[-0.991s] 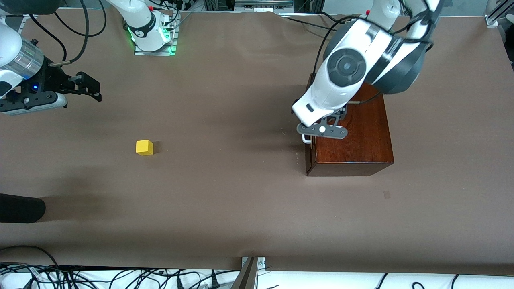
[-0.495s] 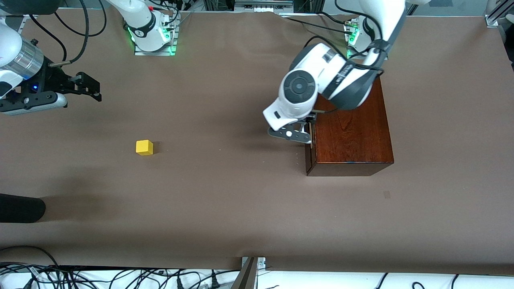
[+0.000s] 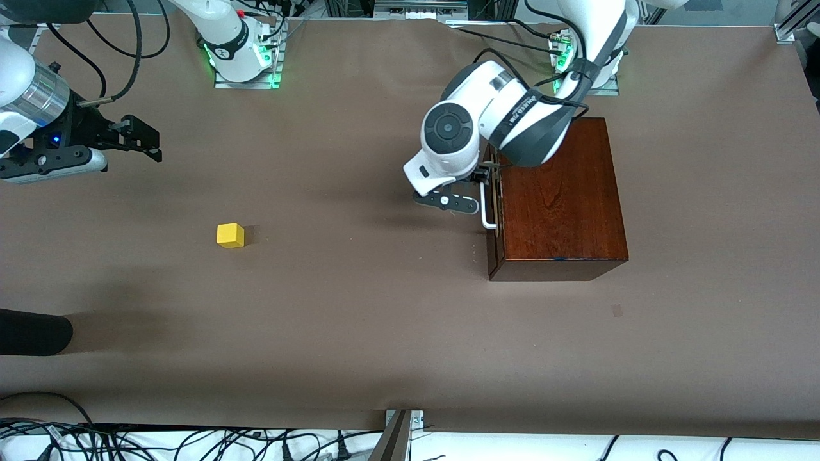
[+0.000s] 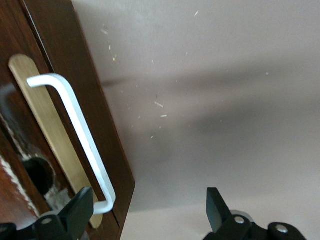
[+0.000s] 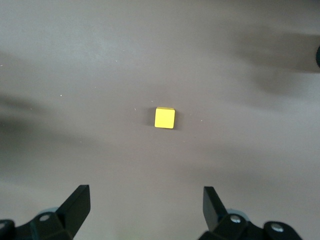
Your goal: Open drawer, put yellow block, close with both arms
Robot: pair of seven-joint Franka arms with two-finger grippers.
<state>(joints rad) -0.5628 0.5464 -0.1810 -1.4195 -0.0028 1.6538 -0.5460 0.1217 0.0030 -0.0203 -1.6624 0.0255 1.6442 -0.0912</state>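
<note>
The dark reddish-brown wooden box (image 3: 560, 198) stands toward the left arm's end of the table, its drawer (image 3: 492, 240) shut flush. The white U-shaped handle (image 3: 488, 216) (image 4: 75, 125) lies over a brass plate on the drawer's front. My left gripper (image 3: 479, 182) (image 4: 148, 210) hangs low in front of the drawer, open, one finger (image 4: 80, 207) beside the handle's end, the other over bare table. The yellow block (image 3: 230, 235) (image 5: 164, 118) sits alone toward the right arm's end. My right gripper (image 3: 150, 142) (image 5: 146, 202) waits open, up in the air with the block in its view.
A dark rounded object (image 3: 32, 331) lies at the table's edge, nearer the front camera than the block. The two arm bases (image 3: 243, 51) (image 3: 586, 57) stand along the table's edge farthest from the front camera. Brown table (image 3: 359, 307) stretches between block and box.
The left arm has swung off the top of the box and down in front of the drawer, uncovering the handle. The right arm and the block have not moved.
</note>
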